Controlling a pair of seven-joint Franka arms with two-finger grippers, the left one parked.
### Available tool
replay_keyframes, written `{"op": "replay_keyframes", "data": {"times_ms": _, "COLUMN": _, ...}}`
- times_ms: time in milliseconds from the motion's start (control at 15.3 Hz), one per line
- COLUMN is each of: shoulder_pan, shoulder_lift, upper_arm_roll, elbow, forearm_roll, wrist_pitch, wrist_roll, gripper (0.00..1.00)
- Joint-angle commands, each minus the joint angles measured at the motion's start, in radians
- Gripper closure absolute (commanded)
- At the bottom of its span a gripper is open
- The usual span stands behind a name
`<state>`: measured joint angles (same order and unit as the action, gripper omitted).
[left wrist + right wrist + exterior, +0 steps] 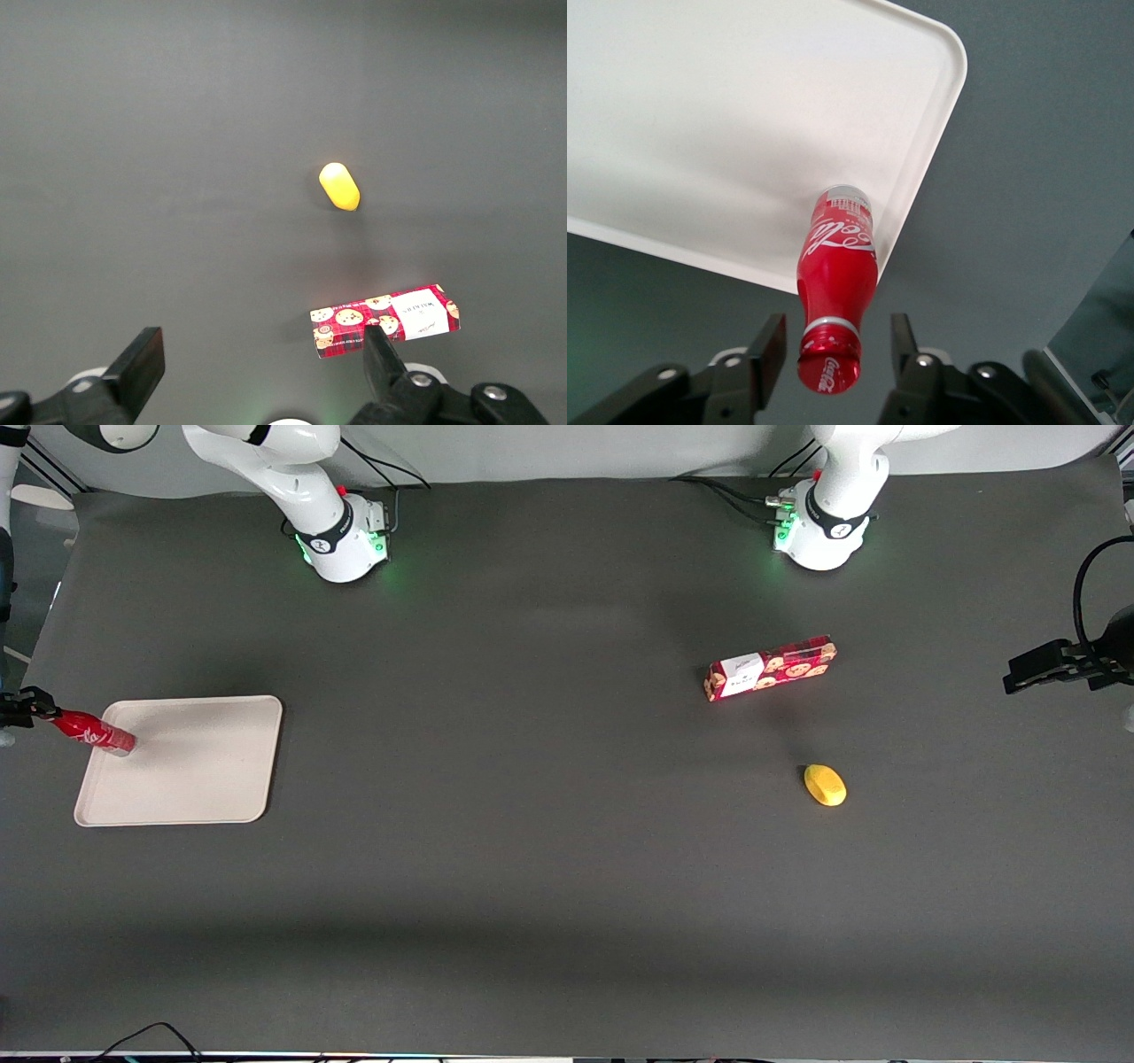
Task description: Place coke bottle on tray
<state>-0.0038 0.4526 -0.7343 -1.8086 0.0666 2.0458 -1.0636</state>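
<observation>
Front view: my claw (pixel 31 707) is at the working arm's end of the table (pixel 532 824), by the tray's (pixel 190 779) outer edge. The coke bottle (pixel 93 732) stands with its base on the tray just inside the rim, and its neck leans out toward the claw. The cookie box (pixel 769 668) and yellow fruit (pixel 825 785) sit well apart, toward the parked arm's end.

Right wrist view: my fingers (pixel 764 354) flank the cap of the coke bottle (pixel 835 283) with a visible gap each side, so the claw is spread and grips nothing. The bottle base rests on the tray (pixel 700 133) near its corner.

Handling guess: rigid, smooth, likely slippery and top-heavy. I'd grip at the neck below the cap.
</observation>
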Motion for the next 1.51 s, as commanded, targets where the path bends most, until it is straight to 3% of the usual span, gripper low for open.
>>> {"op": "replay_keyframes", "data": {"times_ms": 0, "shoulder_pan": 0.011, "shoulder_lift": -0.028, "upper_arm_roll": -0.008, "elbow": -0.014, "forearm_roll": 0.022, "wrist_pitch": 0.005, "wrist_roll": -0.033, "gripper": 0.0}}
{"op": "replay_keyframes", "data": {"times_ms": 393, "shoulder_pan": 0.028, "shoulder_lift": -0.104, "upper_arm_roll": -0.008, "elbow": 0.024, "forearm_roll": 0.019, "wrist_pitch": -0.114, "wrist_roll": 0.003, "gripper": 0.0}}
{"op": "replay_keyframes", "data": {"times_ms": 524, "shoulder_pan": 0.042, "shoulder_lift": -0.162, "upper_arm_roll": -0.005, "elbow": 0.055, "forearm_roll": 0.001, "wrist_pitch": -0.189, "wrist_roll": 0.036, "gripper": 0.0}}
{"op": "replay_keyframes", "data": {"times_ms": 655, "shoulder_pan": 0.061, "shoulder_lift": -0.231, "upper_arm_roll": 0.009, "elbow": 0.104, "forearm_roll": -0.059, "wrist_pitch": -0.297, "wrist_roll": 0.118, "gripper": 0.0}}
{"op": "replay_keyframes", "data": {"times_ms": 851, "shoulder_pan": 0.061, "shoulder_lift": -0.326, "upper_arm_roll": 0.102, "elbow": 0.187, "forearm_roll": -0.09, "wrist_pitch": -0.49, "wrist_roll": 0.246, "gripper": 0.0}}
{"op": "replay_keyframes", "data": {"times_ms": 1113, "shoulder_pan": 0.061, "shoulder_lift": -0.454, "upper_arm_roll": 0.3, "elbow": 0.262, "forearm_roll": -0.117, "wrist_pitch": -0.685, "wrist_roll": 0.498, "gripper": 0.0}}
{"op": "replay_keyframes", "data": {"times_ms": 1440, "shoulder_pan": 0.061, "shoulder_lift": -0.563, "upper_arm_roll": 0.554, "elbow": 0.249, "forearm_roll": -0.119, "wrist_pitch": -0.783, "wrist_roll": 0.908, "gripper": 0.0}}
